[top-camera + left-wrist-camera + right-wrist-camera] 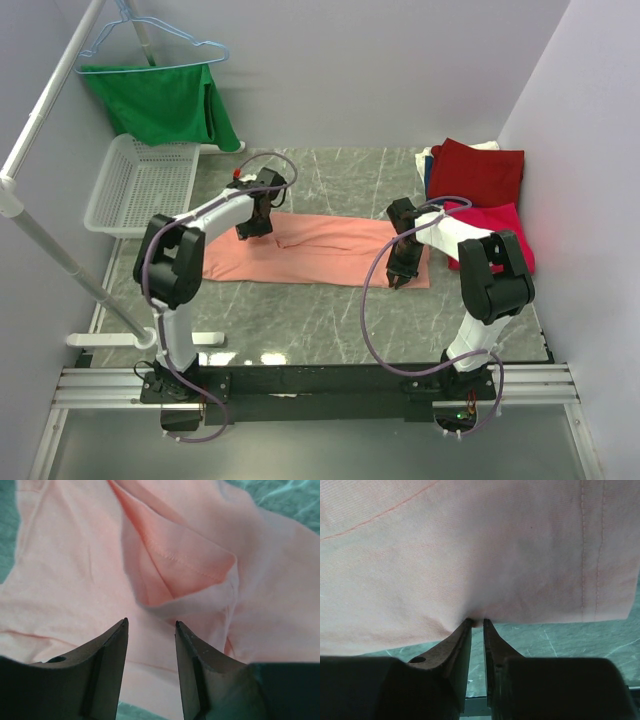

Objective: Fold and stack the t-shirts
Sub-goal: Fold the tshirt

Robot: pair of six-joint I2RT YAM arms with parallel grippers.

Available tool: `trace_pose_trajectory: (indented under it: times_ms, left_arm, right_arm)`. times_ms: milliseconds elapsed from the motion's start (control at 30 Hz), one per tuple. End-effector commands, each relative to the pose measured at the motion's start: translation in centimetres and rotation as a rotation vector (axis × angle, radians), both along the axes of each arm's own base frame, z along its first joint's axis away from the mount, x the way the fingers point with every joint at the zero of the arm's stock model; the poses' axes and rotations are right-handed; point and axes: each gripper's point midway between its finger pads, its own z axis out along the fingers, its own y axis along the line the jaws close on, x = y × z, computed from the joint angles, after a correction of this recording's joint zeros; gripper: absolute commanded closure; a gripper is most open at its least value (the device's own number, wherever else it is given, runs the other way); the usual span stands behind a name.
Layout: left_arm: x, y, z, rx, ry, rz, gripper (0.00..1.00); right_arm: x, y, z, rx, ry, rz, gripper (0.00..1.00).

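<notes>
fold one, barely begun: a salmon-pink soft cotton t-shirt [320,248] lies stretched in a long band on the grey marbled table [330,310], spanning the gap between both arms' jaws. the left jaws stand apart, poised just above the cloth and gripping nothing. the right jaws are clamped on the shirt's near edge, which puckers at their tips. by the look of it, the long sides are turned in, but the crosswise folds remain to be made. a dark red tee [475,172] and a crimson-pink tee [495,225] lie folded beyond and to the right of the right jaws, the dark red one on top of white and blue cloth, so a stack has already been started.

only the overhead view takes in all three shirts and the reach of each arm. the left wrist camera alone shows a stitched flap [187,562], likely a sleeve, doubled over just ahead of the open jaws. the right wrist camera alone confirms the pinch, with the shirt's double-stitched hem [592,555] running to the right of the jaws and bare table below.
</notes>
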Motion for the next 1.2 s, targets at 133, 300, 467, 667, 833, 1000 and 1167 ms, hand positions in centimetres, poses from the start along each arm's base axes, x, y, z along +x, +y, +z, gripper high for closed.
trace_pose_trajectory:
  times_ms: [133, 300, 467, 667, 833, 1000, 1167]
  left_arm:
    - [3.7, -1.5, -1.2, -0.013, -0.011, -0.009, 0.52]
    - [6.3, -2.4, -1.3, -0.012, -0.057, -0.039, 0.53]
    - [8.5, -2.9, -0.6, 0.003, -0.11, -0.059, 0.52]
    - [9.5, -4.1, -1.9, -0.019, -0.096, -0.112, 0.52]
    - [10.2, -4.5, -3.4, -0.039, -0.067, -0.145, 0.51]
    - [11.4, -4.4, -4.4, -0.076, -0.042, -0.157, 0.5]
    - [13.3, -4.6, -5.5, -0.115, -0.04, -0.169, 0.49]
  right_arm:
    - [0.9, 0.5, -0.4, -0.011, -0.018, 0.005, 0.78]
    - [1.0, 0.6, -0.3, -0.012, -0.015, 0.013, 0.78]
    - [1.1, 0.6, -0.3, -0.014, -0.014, 0.017, 0.78]
    - [1.3, 0.5, -0.1, -0.021, -0.013, 0.02, 0.78]
    - [1.4, 0.6, 0.0, -0.02, -0.013, 0.025, 0.79]
    - [1.4, 0.5, 0.0, -0.019, -0.012, 0.03, 0.79]
    - [1.3, 0.3, 0.3, -0.026, -0.018, 0.034, 0.79]
